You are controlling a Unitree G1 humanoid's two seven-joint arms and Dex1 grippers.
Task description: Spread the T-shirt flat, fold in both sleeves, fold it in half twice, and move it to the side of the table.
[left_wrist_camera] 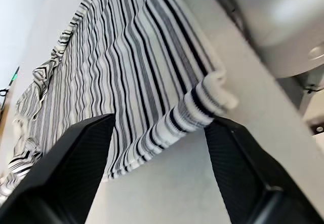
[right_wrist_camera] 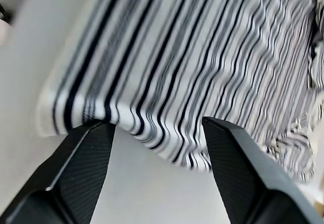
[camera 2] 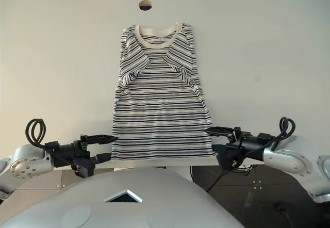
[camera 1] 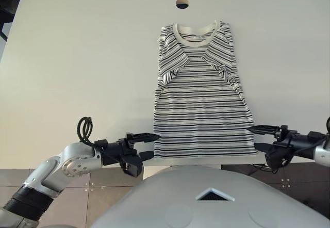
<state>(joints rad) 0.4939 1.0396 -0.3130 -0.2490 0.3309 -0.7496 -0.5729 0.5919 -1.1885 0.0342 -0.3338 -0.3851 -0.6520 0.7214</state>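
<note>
Collar (camera 1: 195, 32) points away from you, hem (camera 1: 206, 152) at the near edge of the white table (camera 1: 77, 73); the striped T-shirt (camera 1: 201, 104) lies lengthwise, sleeves (camera 1: 178, 65) folded in. Your left gripper (camera 1: 151, 145) and right gripper (camera 1: 253, 137) gape, apparently straddling its hem corners.

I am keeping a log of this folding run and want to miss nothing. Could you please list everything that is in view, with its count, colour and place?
T-shirt: one, black-and-white striped with a cream collar; middle of the table, both sleeves folded in, collar away from the robot, hem at the near edge.
table: one, white; under the T-shirt.
round hole: one, dark; in the table just beyond the collar.
left gripper: one, black; open, at the hem's left corner.
right gripper: one, black; open, at the hem's right corner.
</note>
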